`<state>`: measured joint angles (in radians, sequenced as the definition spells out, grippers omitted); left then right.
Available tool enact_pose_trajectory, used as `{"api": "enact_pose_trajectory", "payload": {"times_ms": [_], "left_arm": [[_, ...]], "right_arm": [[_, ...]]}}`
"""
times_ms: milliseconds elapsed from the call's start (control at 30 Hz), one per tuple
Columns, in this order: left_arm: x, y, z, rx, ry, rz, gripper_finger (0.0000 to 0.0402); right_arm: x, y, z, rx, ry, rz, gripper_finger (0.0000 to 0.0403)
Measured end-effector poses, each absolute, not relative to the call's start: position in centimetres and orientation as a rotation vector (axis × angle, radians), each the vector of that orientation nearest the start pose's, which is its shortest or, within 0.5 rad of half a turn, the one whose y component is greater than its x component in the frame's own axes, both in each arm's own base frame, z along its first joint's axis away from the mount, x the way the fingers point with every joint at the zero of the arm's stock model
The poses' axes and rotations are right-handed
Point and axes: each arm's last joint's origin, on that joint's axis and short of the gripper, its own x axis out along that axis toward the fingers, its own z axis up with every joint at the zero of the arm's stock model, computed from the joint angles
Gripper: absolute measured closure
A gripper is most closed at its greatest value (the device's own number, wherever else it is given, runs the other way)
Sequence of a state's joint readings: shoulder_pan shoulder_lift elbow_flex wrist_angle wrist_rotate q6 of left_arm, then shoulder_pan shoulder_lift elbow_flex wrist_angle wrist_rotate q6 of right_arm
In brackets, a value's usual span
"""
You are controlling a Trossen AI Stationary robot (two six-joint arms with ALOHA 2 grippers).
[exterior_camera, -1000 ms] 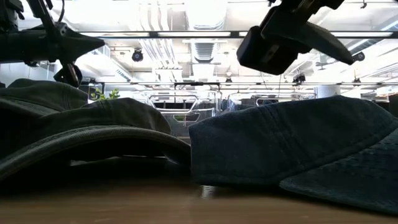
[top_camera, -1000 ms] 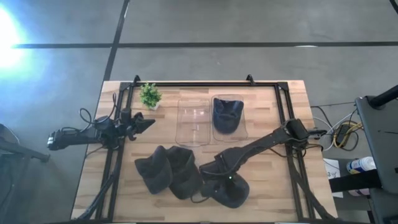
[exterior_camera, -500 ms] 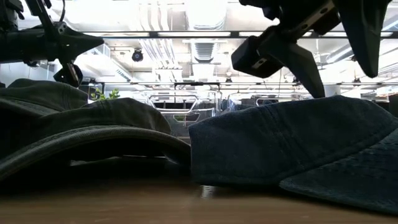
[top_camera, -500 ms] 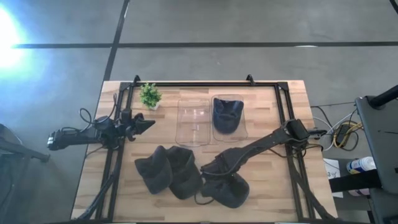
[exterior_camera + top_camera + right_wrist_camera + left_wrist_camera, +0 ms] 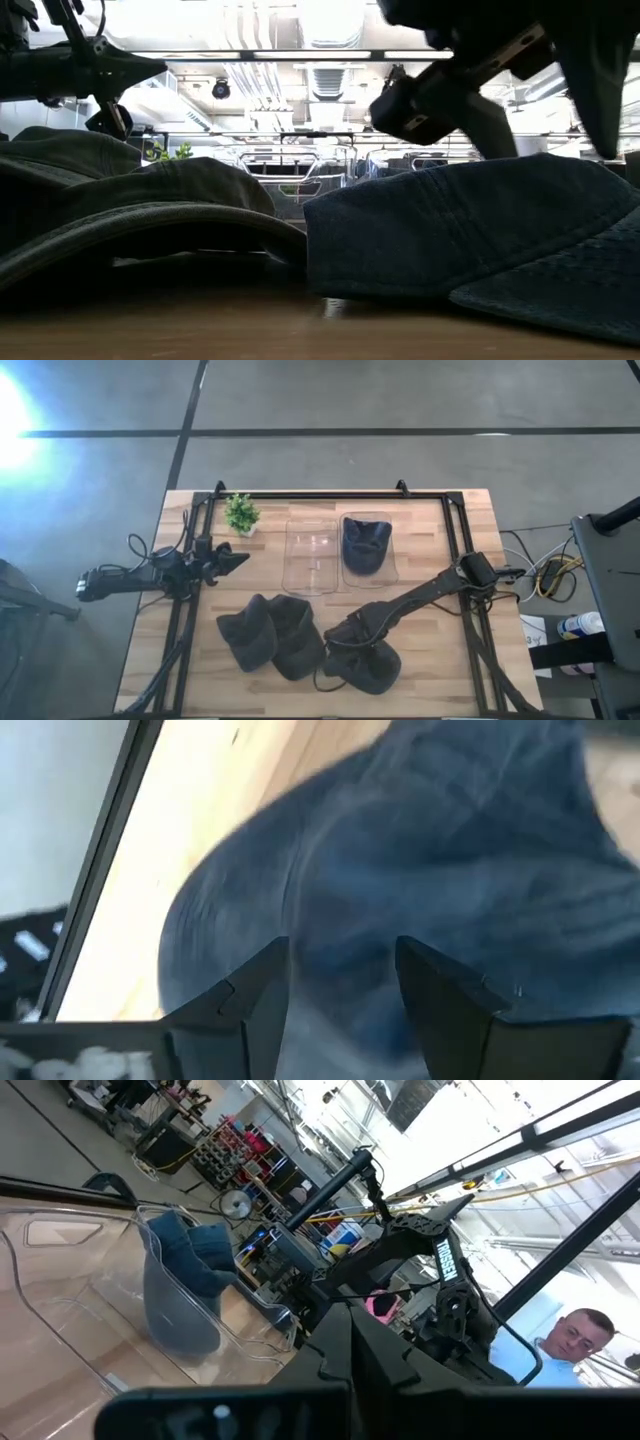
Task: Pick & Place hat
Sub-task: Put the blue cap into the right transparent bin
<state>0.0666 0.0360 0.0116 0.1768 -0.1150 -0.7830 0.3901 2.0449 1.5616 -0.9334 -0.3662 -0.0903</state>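
- Your right gripper [image 5: 352, 643] sits low over the dark blue cap [image 5: 365, 665] at the table's near edge — fingers [image 5: 445, 990] parted, straddling soft, creased fabric, nothing clamped.
- Two more floppy dark caps [image 5: 270, 638] lie just beside it on the wooden table [image 5: 420, 520].
- Another cap [image 5: 364, 543] fills one clear plastic bin [image 5: 368, 575]; the neighbouring bin [image 5: 310, 557] holds none.
- Your left gripper [image 5: 232, 558] hangs near the small green plant [image 5: 241, 513] — its jaws are shut.
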Motion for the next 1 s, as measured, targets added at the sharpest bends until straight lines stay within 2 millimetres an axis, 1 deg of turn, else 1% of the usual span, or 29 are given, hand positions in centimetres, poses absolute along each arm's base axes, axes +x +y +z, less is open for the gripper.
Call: {"api": "enact_pose_trajectory", "payload": {"times_ms": [67, 133, 300, 467, 567, 633, 700, 733, 833, 1000], "left_arm": [[9.8, 1.0, 18.2, -0.78, -0.214, 0.113, 0.0401], [9.8, 1.0, 18.1, -0.779, -0.213, 0.113, 0.0401], [9.8, 1.0, 18.0, -0.779, -0.194, 0.117, 0.0401], [9.8, 1.0, 18.0, -0.778, -0.192, 0.113, 0.0401], [9.8, 1.0, 18.0, -0.778, -0.192, 0.113, 0.0401], [9.8, 1.0, 18.0, -0.778, -0.192, 0.113, 0.0401], [9.8, 1.0, 18.0, -0.778, -0.191, 0.113, 0.0401], [9.8, 1.0, 18.0, -0.778, -0.192, 0.113, 0.0401], [9.8, 1.0, 18.0, -0.778, -0.191, 0.112, 0.0401], [9.8, 1.0, 18.0, -0.779, -0.191, 0.112, 0.0401]], "right_arm": [[36.7, 16.2, 17.7, -0.063, 1.41, 0.673, 0.0225], [36.5, 16.3, 16.7, -0.025, 1.441, 0.67, 0.0225], [35.3, 16.9, 14.9, 0.01, 1.52, 0.722, 0.0225], [34.9, 17.1, 14.5, 0.01, 1.541, 0.728, 0.0232], [35.0, 17.1, 14.6, 0.005, 1.539, 0.724, 0.0268], [35.1, 17.1, 14.7, 0.006, 1.536, 0.723, 0.0311], [35.1, 17.1, 14.7, 0.011, 1.538, 0.725, 0.0365], [35.1, 17.1, 14.7, 0.012, 1.539, 0.724, 0.0378], [35.1, 17.0, 14.7, 0.016, 1.542, 0.712, 0.0391], [35.1, 16.9, 14.9, -0.023, 1.534, 0.643, 0.0394]]}}
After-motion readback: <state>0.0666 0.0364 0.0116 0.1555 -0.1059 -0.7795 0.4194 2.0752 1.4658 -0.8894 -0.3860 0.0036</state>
